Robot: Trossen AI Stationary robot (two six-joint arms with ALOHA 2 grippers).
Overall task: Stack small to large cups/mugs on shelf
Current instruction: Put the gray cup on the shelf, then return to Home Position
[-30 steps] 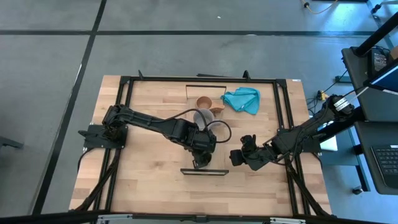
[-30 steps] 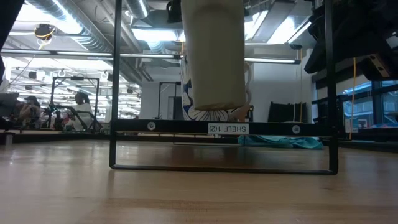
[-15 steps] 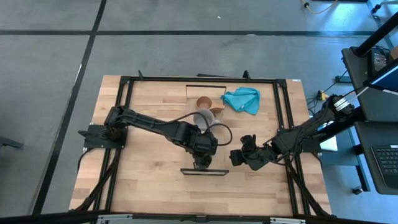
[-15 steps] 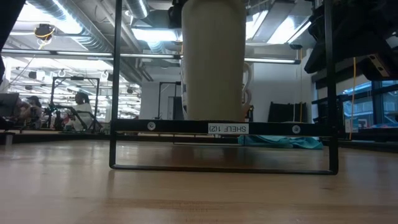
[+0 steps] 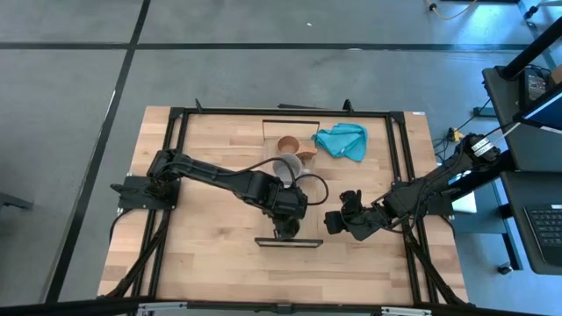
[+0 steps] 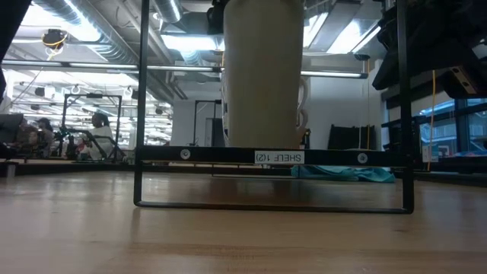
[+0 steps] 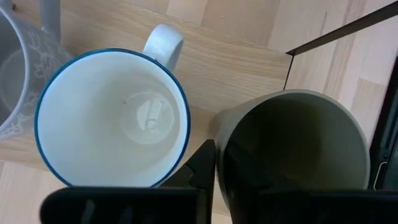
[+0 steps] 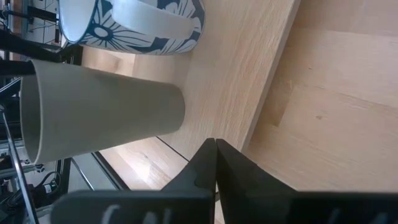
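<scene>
The shelf (image 5: 274, 132) is a long light-wood board running from far to near, with a black bracket (image 6: 228, 155) at its near end. In a row on it stand the tan cup (image 5: 288, 143), the grey mug (image 7: 15, 81), the white flower-patterned mug (image 7: 112, 118) and the olive cup (image 6: 262, 76). My left gripper (image 5: 283, 228) is shut on the olive cup (image 7: 292, 149) at the near end. My right gripper (image 5: 334, 221) is shut and empty, just right of the shelf. My left gripper holds the olive cup by its rim (image 7: 219, 134), on the side facing the white mug. One finger (image 7: 202, 168) stands outside the wall; the other does not show against the dark inside. The fingers come from above, pointing down. The cup stands upright, its bottom (image 8: 180, 112) on the shelf board.
A teal cloth (image 5: 342, 140) lies at the table's far right, beside the shelf's far end. The white mug (image 8: 143, 25) stands close against the olive cup. A black frame (image 5: 176, 123) runs round the tabletop. People sit far back in the room (image 6: 99, 125).
My left gripper has gone down with the olive cup. The cup hung a little above the shelf a second ago; its bottom now rests on the shelf. It has stayed upright and has been still for the last half second.
</scene>
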